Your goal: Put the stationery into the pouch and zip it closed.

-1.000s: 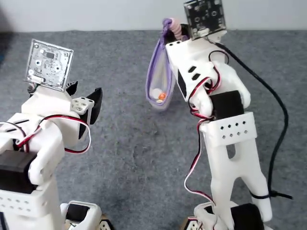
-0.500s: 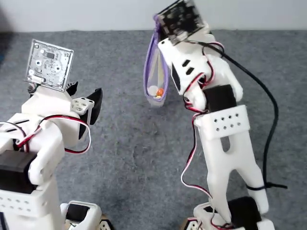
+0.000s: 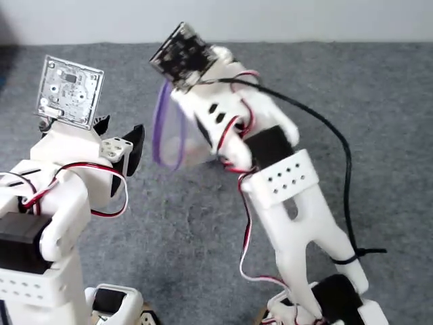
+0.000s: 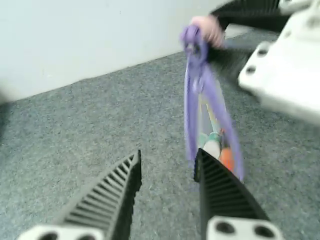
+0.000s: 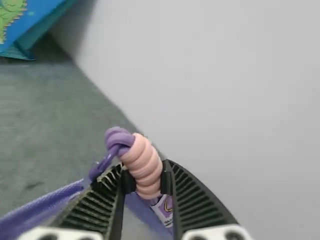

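A purple see-through pouch [image 3: 169,135] hangs in the air above the grey mat, between the two arms. My right gripper [image 5: 142,176] is shut on the pouch's pink ringed zipper pull [image 5: 141,161], which is knotted to a purple loop [image 5: 116,140]. In the left wrist view the pouch [image 4: 197,100] dangles just beyond my left gripper [image 4: 167,157], with stationery [image 4: 216,146] in its bottom, including an orange piece. My left gripper [image 3: 120,130] stands open and holds nothing, a short way from the pouch's side.
A grey felt mat [image 3: 203,223] covers the table up to a pale wall [image 3: 203,17] at the back. A blue box [image 5: 25,20] stands by the wall in the right wrist view. A black cable [image 3: 345,169] trails along the right arm.
The right arm has swung left with the hanging pouch, bringing it close to the left gripper. The left arm has stayed where it was.
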Robot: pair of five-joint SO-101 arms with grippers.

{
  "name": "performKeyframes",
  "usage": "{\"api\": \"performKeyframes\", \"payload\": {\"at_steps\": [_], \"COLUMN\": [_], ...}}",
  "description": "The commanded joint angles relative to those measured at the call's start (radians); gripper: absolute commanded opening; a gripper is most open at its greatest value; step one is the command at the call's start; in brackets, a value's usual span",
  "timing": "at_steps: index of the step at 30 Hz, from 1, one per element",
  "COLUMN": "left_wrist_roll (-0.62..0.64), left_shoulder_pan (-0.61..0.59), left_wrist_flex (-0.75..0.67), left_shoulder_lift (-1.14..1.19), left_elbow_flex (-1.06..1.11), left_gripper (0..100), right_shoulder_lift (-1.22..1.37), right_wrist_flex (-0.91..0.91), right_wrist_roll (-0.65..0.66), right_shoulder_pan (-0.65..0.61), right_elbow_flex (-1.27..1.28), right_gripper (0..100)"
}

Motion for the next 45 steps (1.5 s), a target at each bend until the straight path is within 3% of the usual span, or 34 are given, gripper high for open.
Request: {"api": "performKeyframes", "payload": {"at_steps": [1,7,15,28,33,40,43,45], "left_wrist_roll": [0.009,0.009,0.009,0.009,0.023,0.229,0.249,0.249], "left_shoulder_pan": [-0.005,-0.005,-0.005,-0.107,0.066,0.471,0.482,0.416], "left_wrist_flex": [0.009,0.009,-0.008,-0.362,-0.301,-0.265,-0.264,-0.253], "left_shoulder_lift": [-0.012,-0.012,-0.002,-0.003,-0.011,-0.011,-0.009,-0.012], "left_elbow_flex": [-0.008,-0.01,-0.001,0.392,0.403,0.378,0.346,0.335], "left_gripper": [17,17,17,17,17,17,17,17], "right_shoulder_lift": [-0.096,-0.174,-0.237,-0.266,-0.257,-0.26,-0.269,-0.282], "right_wrist_flex": [0.097,0.317,0.325,0.325,0.251,0.062,0.096,0.156], "right_wrist_roll": [-0.077,-0.176,-0.195,-0.199,-0.199,-0.198,-0.198,-0.201], "right_shoulder_pan": [-0.031,-0.001,0.067,0.113,0.114,0.114,0.113,0.111], "right_elbow_flex": [-0.048,-0.048,-0.049,-0.049,-0.025,0.091,0.089,0.087], "right_gripper": [0.7,0.7,0.7,0.7,0.7,0.7,0.7,0.7]}}
